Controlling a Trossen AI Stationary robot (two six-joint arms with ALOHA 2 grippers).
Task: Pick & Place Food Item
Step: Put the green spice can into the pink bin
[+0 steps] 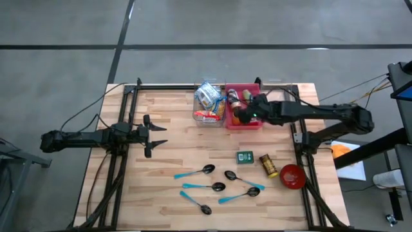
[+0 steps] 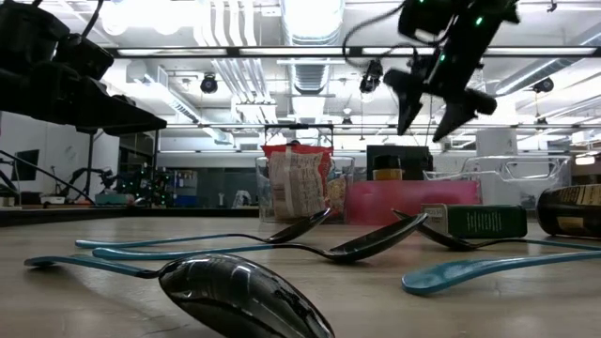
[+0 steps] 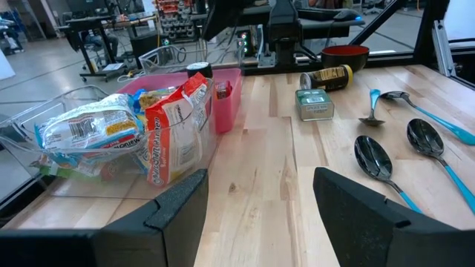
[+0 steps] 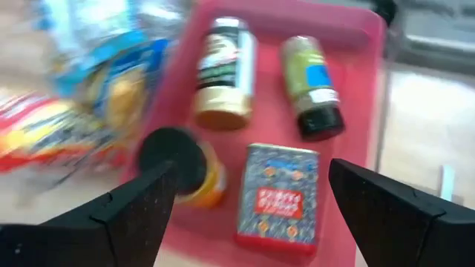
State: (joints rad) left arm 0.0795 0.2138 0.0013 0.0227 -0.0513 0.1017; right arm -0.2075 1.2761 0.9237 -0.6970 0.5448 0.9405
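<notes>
Right tool (image 4: 249, 196) above pink bin (image 4: 364, 44)

1. The pink bin (image 1: 243, 124) sits at the far middle of the desk (image 1: 174, 116); it serves as the landmark.
2. Inside the bin lie two jars (image 4: 223, 74), a box (image 4: 278, 194) and a capped bottle (image 4: 182, 165).
3. Touching the bin's left side stands a clear bin (image 1: 207, 103) holding snack packets (image 3: 172, 126).
4. Nearer the desk's front edge than the bin lie a small tin (image 1: 244, 157) and, right of it, a jar on its side (image 1: 268, 165).
5. A bowl (image 1: 293, 176) sits further right of that jar.
6. Spoons (image 1: 215, 187) lie scattered in front of the bin, left of the bowl.
7. The right gripper (image 1: 239, 115) hangs above the bin, its jaws apart.
8. The left gripper (image 1: 158, 135) waits well left of the bin.
</notes>
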